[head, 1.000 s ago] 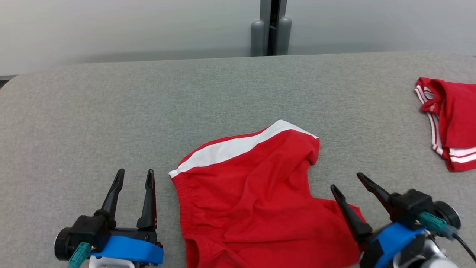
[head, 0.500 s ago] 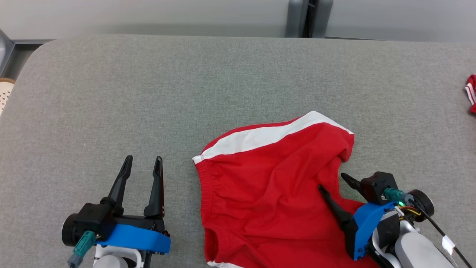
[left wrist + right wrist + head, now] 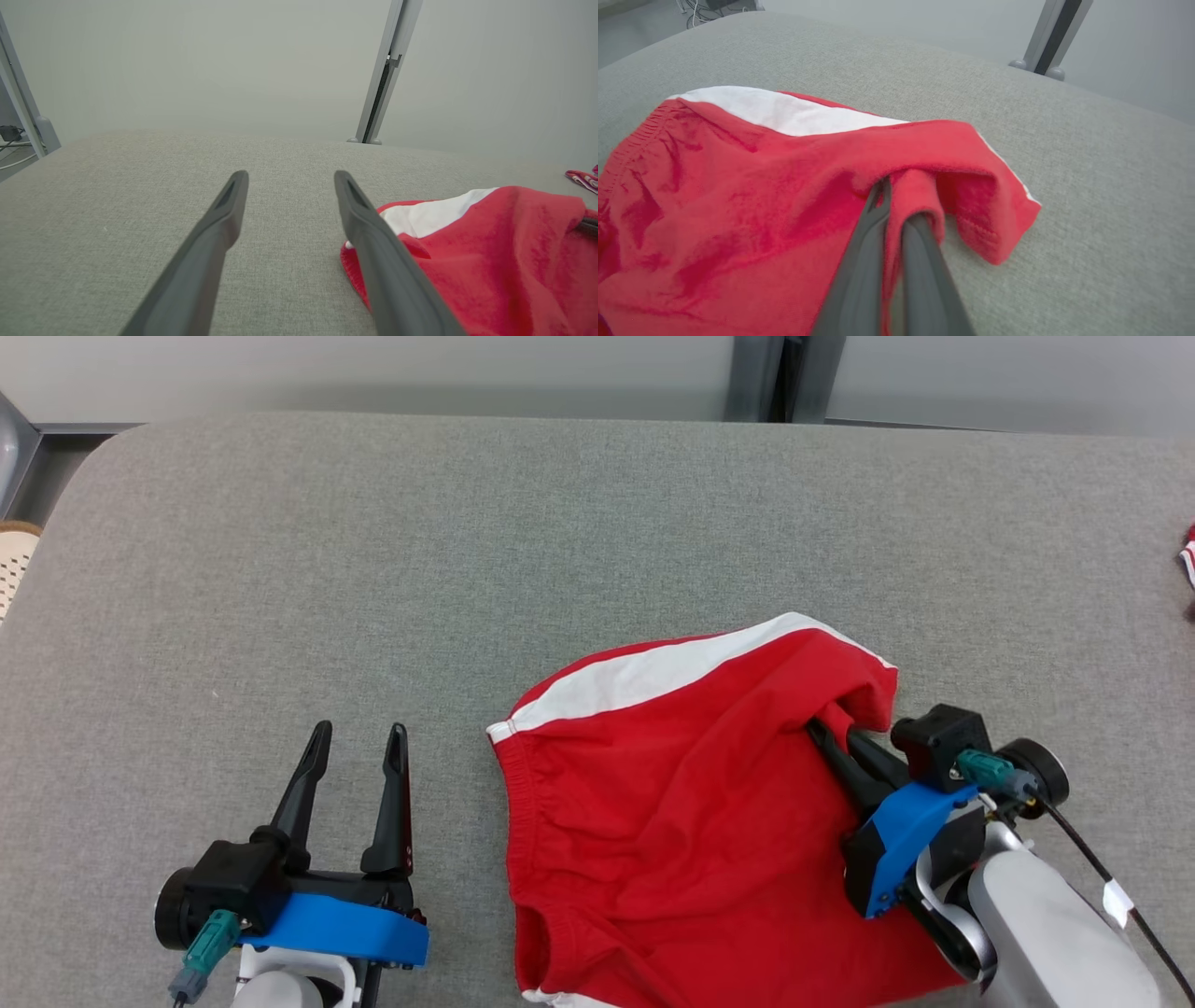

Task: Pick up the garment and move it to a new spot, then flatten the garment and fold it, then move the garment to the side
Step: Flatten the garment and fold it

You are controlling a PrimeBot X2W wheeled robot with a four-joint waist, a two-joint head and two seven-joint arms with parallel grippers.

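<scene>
Sliding forward since a second earlier, the right pincer (image 3: 831,737) had clamped a fold of the red garment (image 3: 672,803) lying on the grey surface (image 3: 467,541), left pincer (image 3: 359,737) spread beside it; pickup seemed underway, calling next for a lift.

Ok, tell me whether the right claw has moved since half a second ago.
Yes. The right claw has advanced up the head view, toward the white stripe on the red shorts, and shut on their leg hem.

Legible text, labels, brands, numbers and signs: none. One white tag (image 3: 1115,902) on the black cable (image 3: 1074,838), at 4 o'clock in the head view, too small to read.
</scene>
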